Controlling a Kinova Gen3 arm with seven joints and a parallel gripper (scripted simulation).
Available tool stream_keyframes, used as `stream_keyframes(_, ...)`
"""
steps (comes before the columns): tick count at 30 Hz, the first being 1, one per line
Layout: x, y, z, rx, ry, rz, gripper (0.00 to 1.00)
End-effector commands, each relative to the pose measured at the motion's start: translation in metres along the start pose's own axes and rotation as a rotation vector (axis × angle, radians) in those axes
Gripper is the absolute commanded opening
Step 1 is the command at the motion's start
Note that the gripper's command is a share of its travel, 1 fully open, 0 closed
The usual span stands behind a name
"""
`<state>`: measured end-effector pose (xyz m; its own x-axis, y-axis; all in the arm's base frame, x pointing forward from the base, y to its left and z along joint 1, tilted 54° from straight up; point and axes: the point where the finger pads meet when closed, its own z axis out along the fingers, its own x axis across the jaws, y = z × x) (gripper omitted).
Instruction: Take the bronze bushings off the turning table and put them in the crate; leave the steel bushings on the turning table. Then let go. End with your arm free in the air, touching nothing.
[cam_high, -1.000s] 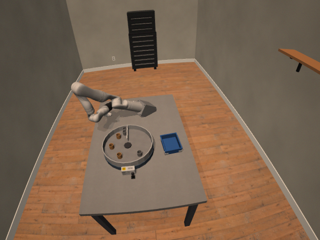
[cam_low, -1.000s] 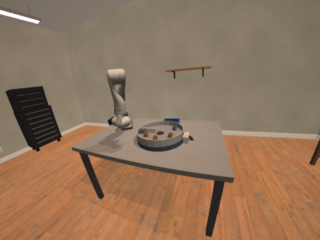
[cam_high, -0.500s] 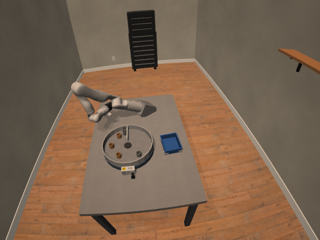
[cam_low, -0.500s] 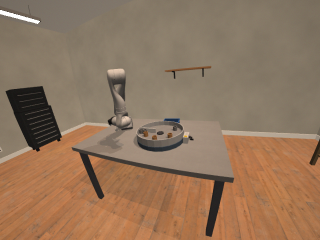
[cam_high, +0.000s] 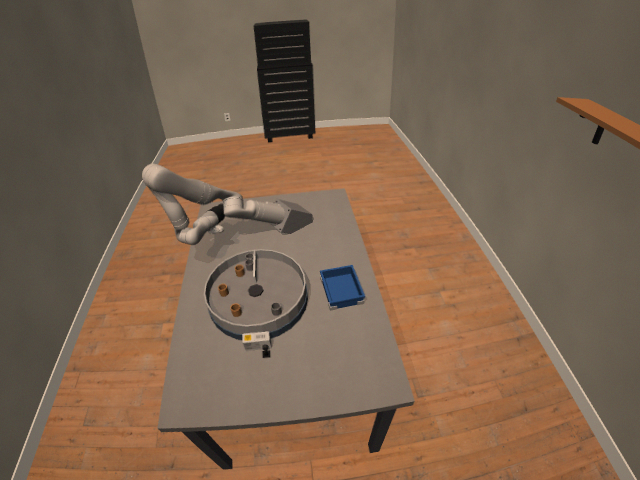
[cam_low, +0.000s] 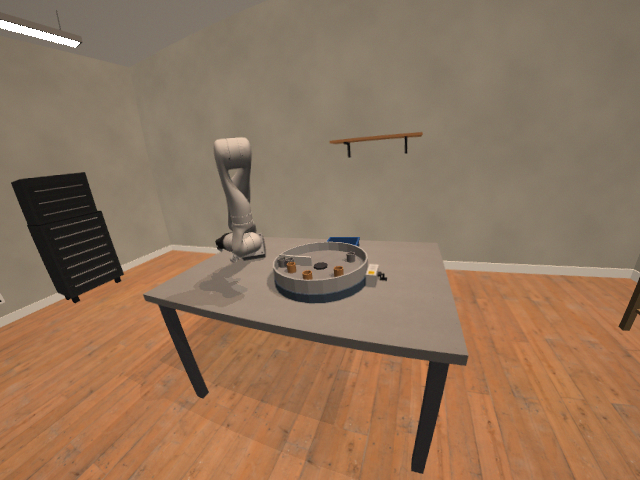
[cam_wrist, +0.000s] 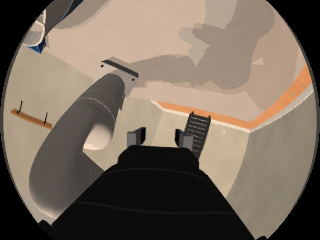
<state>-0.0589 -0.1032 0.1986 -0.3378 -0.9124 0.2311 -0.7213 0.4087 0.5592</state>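
A: Bronze bushings: three, all on the turning table (cam_high: 298, 268), all shifted round with it. Nearest one (cam_high: 235, 309), next (cam_high: 223, 289), farthest (cam_high: 239, 270).
B: Steel bushings?
A: Three. One (cam_high: 276, 308) near side, two (cam_high: 249, 261) far side beside the upright divider (cam_high: 255, 264). To be left alone.
B: Crate?
A: Blue crate (cam_high: 342, 286) just beside the table's ring wall, nothing seen inside. Whole job left.
B: Gripper?
A: Gripper (cam_wrist: 160, 136) fingers spread wide, nothing between. Folded back near the arm base (cam_high: 297, 217), well apart from the bushings.
B: In the way?
A: Ring wall and divider, likely. Small control box (cam_high: 256, 338) at the near rim. Beyond: black cabinet (cam_high: 284, 77), wall shelf (cam_high: 599, 117).
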Motion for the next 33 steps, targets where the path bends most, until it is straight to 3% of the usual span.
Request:
stream_keyframes(1,-0.05,0.005,-0.029,-0.001,0.001,0.001,1.0)
stream_keyframes(7,-0.05,0.005,-0.029,-0.001,0.001,0.001,1.0)
stream_keyframes(8,-0.01,0.001,-0.006,0.027,0.008,0.001,1.0)
stream_keyframes(12,-0.05,0.005,-0.029,0.136,0.037,0.003,1.0)
stream_keyframes(24,-0.05,0.005,-0.029,0.136,0.037,0.003,1.0)
stream_keyframes(25,-0.01,0.0,-0.006,0.027,0.008,0.001,1.0)
stream_keyframes(29,-0.049,0.001,-0.031,0.136,0.037,0.003,1.0)
stream_keyframes(33,-0.049,0.001,-0.031,0.136,0.037,0.003,1.0)
